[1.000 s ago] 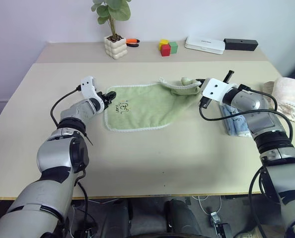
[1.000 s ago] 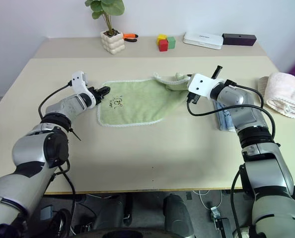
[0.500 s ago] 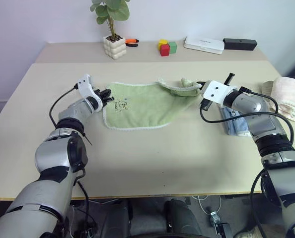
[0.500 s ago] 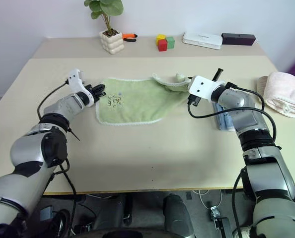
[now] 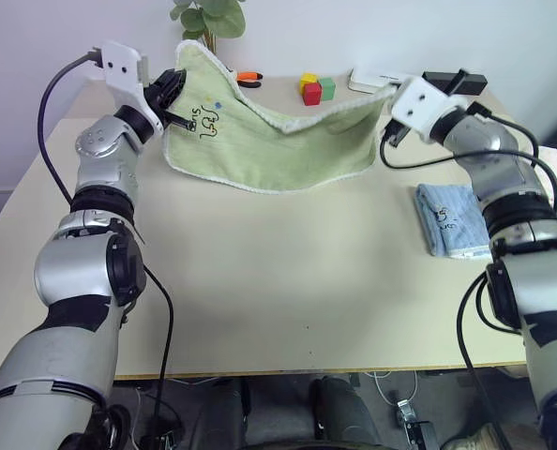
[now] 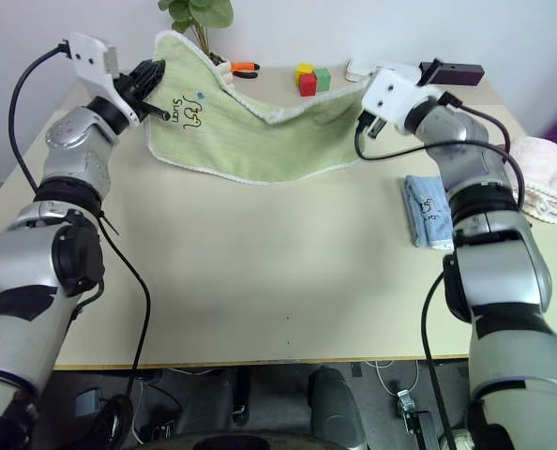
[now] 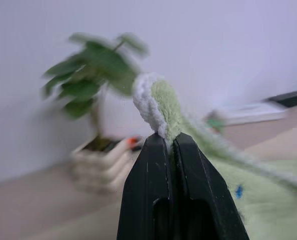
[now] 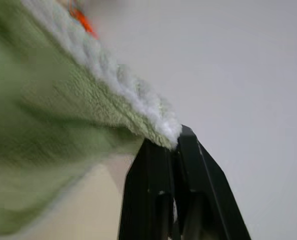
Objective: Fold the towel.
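Both grippers have risen since the earlier frames, lifting the towel (image 5: 260,141) off the counter (image 5: 278,281), where all but its raised right end lay flat a second ago; it now hangs in the air in the upper part of the head views, and the light blue towel (image 5: 452,217) at right, half hidden by the right arm before, lies uncovered.

Left gripper (image 5: 173,87), at upper left of the head view, is clamped shut on one top corner of the towel. Its wrist view shows what the head views cannot: the two black fingers (image 7: 148,185) pressed together with the white stitched edging and green terry pinched between them, and the blurred potted plant (image 7: 96,70) behind. Right gripper (image 5: 392,92), at upper right, is closed on the opposite corner; its wrist view shows the white edge caught at the fingertips (image 8: 183,145), the cloth falling away from them.

Strung between the two grippers, the towel sags in the middle, its top edge dipping and its lower edge curving just above the counter. It is light green with white edging, and a small dark embroidered mark (image 5: 203,120) sits close to the left gripper.

Beyond it, at the counter's far edge, stand red, yellow and green blocks (image 5: 316,89).
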{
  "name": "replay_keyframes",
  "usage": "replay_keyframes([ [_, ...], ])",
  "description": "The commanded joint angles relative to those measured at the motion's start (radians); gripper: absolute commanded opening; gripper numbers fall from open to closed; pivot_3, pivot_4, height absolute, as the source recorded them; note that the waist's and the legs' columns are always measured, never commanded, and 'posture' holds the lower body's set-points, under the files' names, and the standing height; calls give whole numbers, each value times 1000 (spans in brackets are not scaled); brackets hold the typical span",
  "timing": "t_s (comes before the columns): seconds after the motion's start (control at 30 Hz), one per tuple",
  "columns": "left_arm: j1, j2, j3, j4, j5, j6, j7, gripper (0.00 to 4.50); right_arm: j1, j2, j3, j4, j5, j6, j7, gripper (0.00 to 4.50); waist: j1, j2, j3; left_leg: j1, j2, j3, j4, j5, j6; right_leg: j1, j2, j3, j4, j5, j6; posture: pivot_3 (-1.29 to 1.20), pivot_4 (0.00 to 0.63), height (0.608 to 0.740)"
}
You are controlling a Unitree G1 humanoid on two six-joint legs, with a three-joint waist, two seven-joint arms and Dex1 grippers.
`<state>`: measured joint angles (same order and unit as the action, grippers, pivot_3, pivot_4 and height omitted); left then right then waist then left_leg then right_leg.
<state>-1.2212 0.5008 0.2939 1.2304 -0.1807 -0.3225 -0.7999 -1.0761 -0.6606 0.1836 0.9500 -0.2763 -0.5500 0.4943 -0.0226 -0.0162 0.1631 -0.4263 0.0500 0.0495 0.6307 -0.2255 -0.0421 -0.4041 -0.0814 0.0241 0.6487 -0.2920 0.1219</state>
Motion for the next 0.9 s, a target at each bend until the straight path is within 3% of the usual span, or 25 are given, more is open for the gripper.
replay_keyframes([
  [0.03, 76, 48, 47, -99, -85, -25, -166, 66, 124, -71, -48, -226, 113, 5, 157, 0, -3, 1, 0, 0, 0, 0, 0, 0, 0, 0, 0, 0, 0, 0, 0, 0, 150, 740],
  [0.13, 308, 91, 43, -276, -145, -15, -370, 66, 425, -181, -97, -594, 313, 159, 370, 0, 0, 2, 0, -1, 0, 0, 1, 0, 0, 0, 0, 0, 1, 0, 0, 0, 150, 740],
  [0.23, 505, 130, 0, -413, -143, -16, -483, 66, 611, -254, -157, -795, 433, 294, 456, 0, -1, 2, 1, 1, 1, 0, 0, 0, 0, 1, 0, 0, 0, 0, 0, 0, 150, 740],
  [0.47, 675, 187, -38, -516, -128, -55, -525, 66, 792, -332, -207, -996, 531, 476, 570, 0, 23, 1, 1, 3, 2, -4, 13, -4, 6, 7, 1, -4, 6, 0, -1, 0, 150, 740],
  [0.57, 675, 212, -31, -519, -162, 55, -536, 958, 833, -322, -198, -1045, 535, 520, 587, 0, 33, 1, 0, 3, 2, -5, 16, -5, 8, 9, 0, -4, 5, 0, -1, 0, 150, 740],
  [0.8, 801, 255, -23, -634, -215, 189, -605, 4438, 822, -294, -194, -1041, 515, 542, 586, 0, 31, 1, 1, 2, 2, -5, 16, -5, 9, 8, 0, -4, 5, 0, -1, 0, 150, 740],
  [0.9, 867, 278, -15, -672, -225, 208, -625, 4438, 819, -289, -191, -1033, 503, 535, 586, 0, 30, 1, 1, 2, 2, -5, 16, -6, 9, 8, 1, -4, 5, 0, -1, 0, 150, 740],
])
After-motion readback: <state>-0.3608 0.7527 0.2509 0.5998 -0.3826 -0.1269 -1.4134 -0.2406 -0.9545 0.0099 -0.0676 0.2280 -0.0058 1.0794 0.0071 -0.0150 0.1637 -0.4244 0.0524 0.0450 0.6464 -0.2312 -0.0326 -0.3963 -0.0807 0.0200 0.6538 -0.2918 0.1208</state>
